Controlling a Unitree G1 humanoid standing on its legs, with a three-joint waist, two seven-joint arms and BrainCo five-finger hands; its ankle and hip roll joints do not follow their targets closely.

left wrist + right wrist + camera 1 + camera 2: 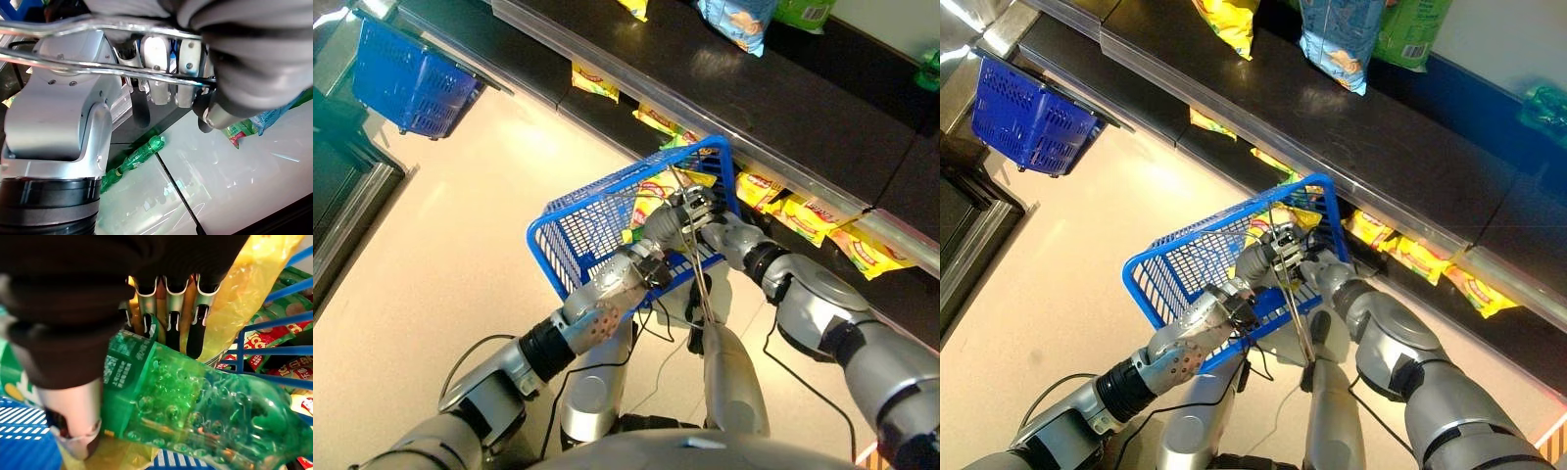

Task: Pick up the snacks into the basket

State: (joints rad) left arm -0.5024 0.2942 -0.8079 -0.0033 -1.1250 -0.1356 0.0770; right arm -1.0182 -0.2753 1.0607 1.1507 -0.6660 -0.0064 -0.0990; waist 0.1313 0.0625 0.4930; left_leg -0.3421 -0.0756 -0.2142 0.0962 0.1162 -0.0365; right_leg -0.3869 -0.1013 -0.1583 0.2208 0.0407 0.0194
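Shelves (1400, 157) of dark board run across the far side of the scene, with yellow snack packets (803, 217) lined along the lower ledge and a blue-and-white bag (1332, 44) lying on the upper board. A blue basket (570, 235) hangs in front of the robot, close to the lower ledge, with yellow packets already inside it. The left hand (161, 68) has its fingers curled round the basket's metal handle (73, 29), carrying it. The right hand (168, 316) reaches into the basket from the shelf side; its fingers and thumb are opening round a green plastic bottle (195, 416), which lies tilted over a yellow bag (249, 289) in the right wrist view. Red and green packets (274, 333) show through the blue mesh just beside it. A second blue basket (411, 83) sits well apart on the pale floor (460, 225), beside a dark cabinet edge.
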